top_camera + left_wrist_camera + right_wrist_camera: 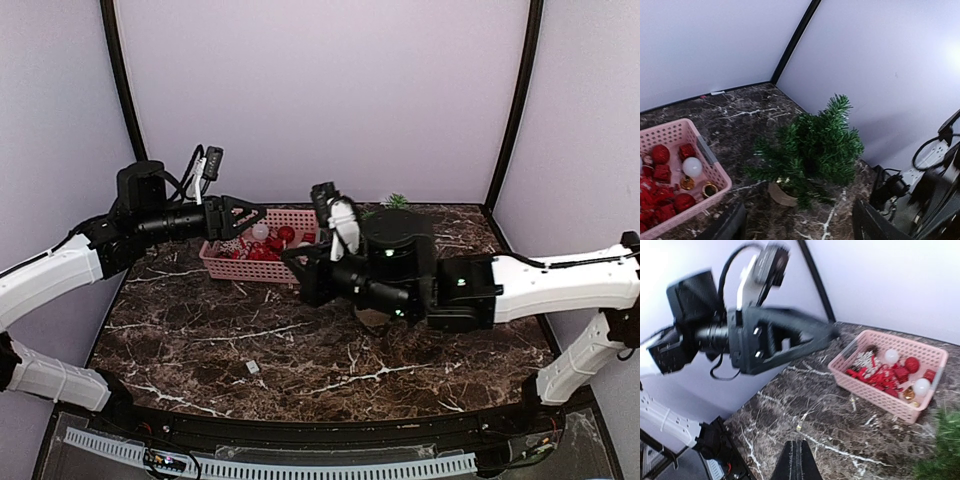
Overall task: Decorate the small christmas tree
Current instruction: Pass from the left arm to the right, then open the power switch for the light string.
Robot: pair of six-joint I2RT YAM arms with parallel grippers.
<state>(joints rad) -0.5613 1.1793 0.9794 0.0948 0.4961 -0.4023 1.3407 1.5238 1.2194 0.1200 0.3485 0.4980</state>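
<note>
**Left gripper (250,214) spread open, right gripper (797,457) pinched shut**

Nothing is seen held by either. Just ahead of the left gripper, the small bushy green christmas tree in a tan round pot (810,150) is seen standing. A pink plastic basket (715,172) of red baubles is set further left.

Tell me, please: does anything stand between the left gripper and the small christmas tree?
Nothing visible does. In the left wrist view, only bare marble table lies between the open left gripper and the small christmas tree. The pink basket sits off to the left, and the right arm is at the right edge.
</note>
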